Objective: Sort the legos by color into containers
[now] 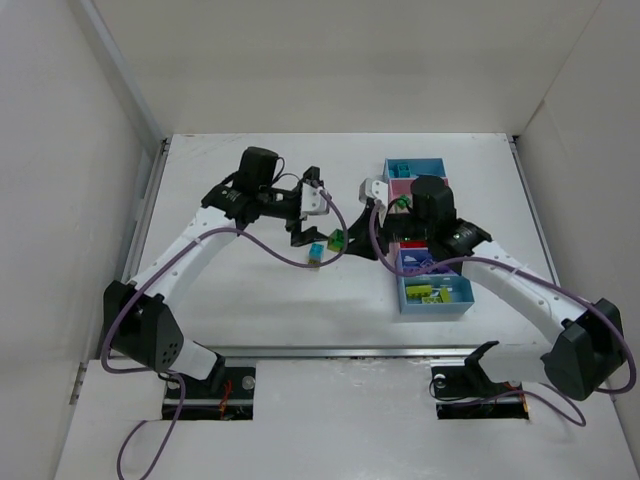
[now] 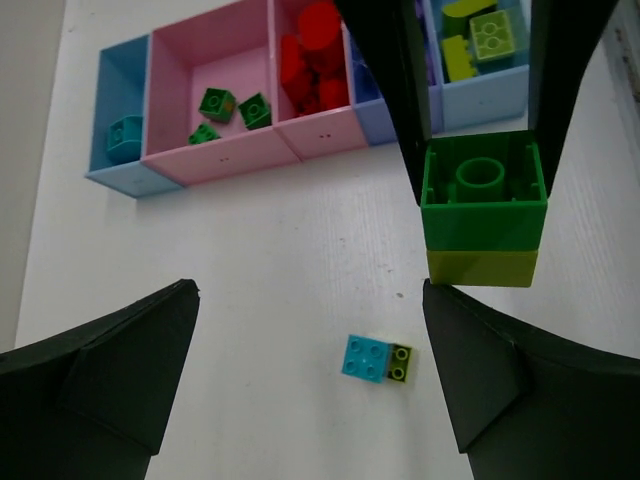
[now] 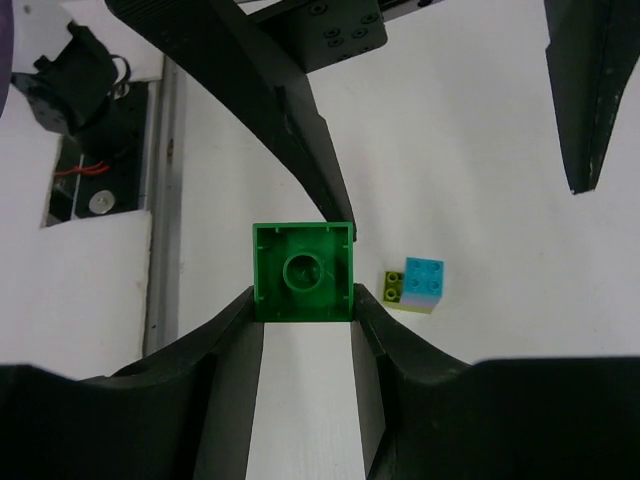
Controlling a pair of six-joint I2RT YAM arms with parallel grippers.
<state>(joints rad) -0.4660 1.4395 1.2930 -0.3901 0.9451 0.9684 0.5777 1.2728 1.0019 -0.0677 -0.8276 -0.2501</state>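
**Two arms meet over a green brick beside the containers**

From above, the right arm covers half the containers (image 1: pixel 435 306); the green lego (image 1: pixel 337 240) to their left is a speck. The left wrist view shows it stacked on a yellow-green lego (image 2: pixel 485 268), pinched by the right gripper (image 2: pixel 483 175) just off the strip. The left gripper (image 2: pixel 310 295) is spread wide and empty, and a teal lego (image 2: pixel 366 356) lies farther out. The right wrist view shows the green one's hollow underside.

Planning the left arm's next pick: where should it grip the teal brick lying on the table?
Probably from straight above, closing on the teal brick across its two free flat side walls: its studs face up, and a yellow-green piece adjoins a third side.
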